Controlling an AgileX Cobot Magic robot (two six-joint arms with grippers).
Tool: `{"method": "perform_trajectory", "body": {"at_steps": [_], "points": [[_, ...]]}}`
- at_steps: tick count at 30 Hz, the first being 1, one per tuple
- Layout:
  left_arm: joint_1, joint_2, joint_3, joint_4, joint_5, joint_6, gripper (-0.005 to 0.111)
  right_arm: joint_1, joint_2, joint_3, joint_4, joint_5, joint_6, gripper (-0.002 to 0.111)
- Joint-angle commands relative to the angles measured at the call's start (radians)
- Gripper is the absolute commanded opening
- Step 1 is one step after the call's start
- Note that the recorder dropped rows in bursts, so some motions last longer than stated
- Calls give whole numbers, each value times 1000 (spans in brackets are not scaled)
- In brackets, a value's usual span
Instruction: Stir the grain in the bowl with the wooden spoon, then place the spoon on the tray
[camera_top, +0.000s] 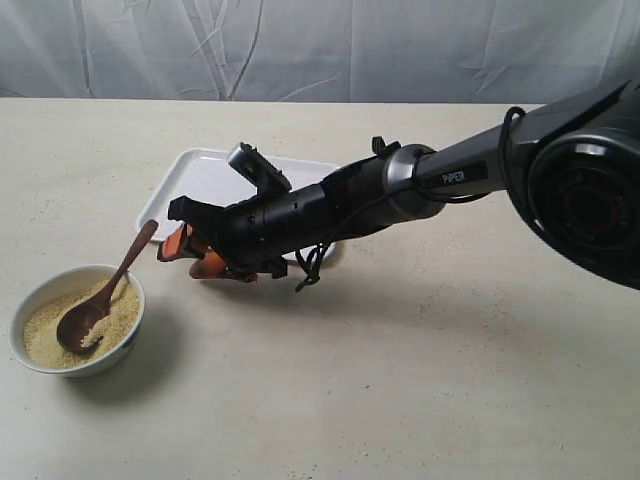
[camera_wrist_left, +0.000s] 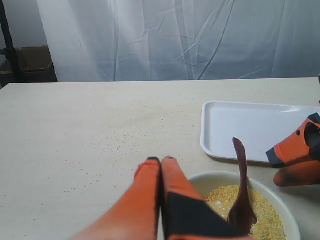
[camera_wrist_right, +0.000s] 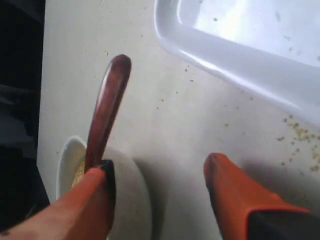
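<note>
Wooden, dark and slim, the spoon (camera_top: 105, 290) rests with its head sunk in the grain (camera_top: 40, 335) and its handle leaning over the rim of the bowl (camera_top: 108, 360). The handle's tip points toward the tray (camera_top: 205, 175) nearby. The right gripper (camera_top: 186, 255) hangs beside that handle with fingers spread, pinching nothing. In the right wrist view one finger sits right next to the handle; we cannot tell whether it touches. The left gripper (camera_wrist_left: 159, 161) hovers near the bowl, fingers pressed together and empty.

We judge the grasp to be the risky part. The handle can pivot freely on the rim, so a finger nudging it before both fingers close could swing it aside or flick grain out. Stray grains (camera_wrist_right: 299, 132) already dot the table. The bowl looks light and nothing braces it, so a sideways push could slide or tip it. A pinch near the handle's tip leaves a long lever, and the polished wood may twist between the pads during stirring.
</note>
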Motion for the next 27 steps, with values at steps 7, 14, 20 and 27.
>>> {"method": "perform_trajectory", "body": {"at_steps": [7, 14, 20, 27], "points": [[-4, -5, 3, 0, -17, 0, 0, 8, 97, -173, 8, 64, 46, 54], [-4, -5, 3, 0, -17, 0, 0, 24, 133, -229, 8, 59, 54, 54], [-4, -5, 3, 0, -17, 0, 0, 30, 143, -252, 8, 60, 56, 54], [-4, -5, 3, 0, -18, 0, 0, 30, 143, -256, 8, 62, 56, 54]]}}
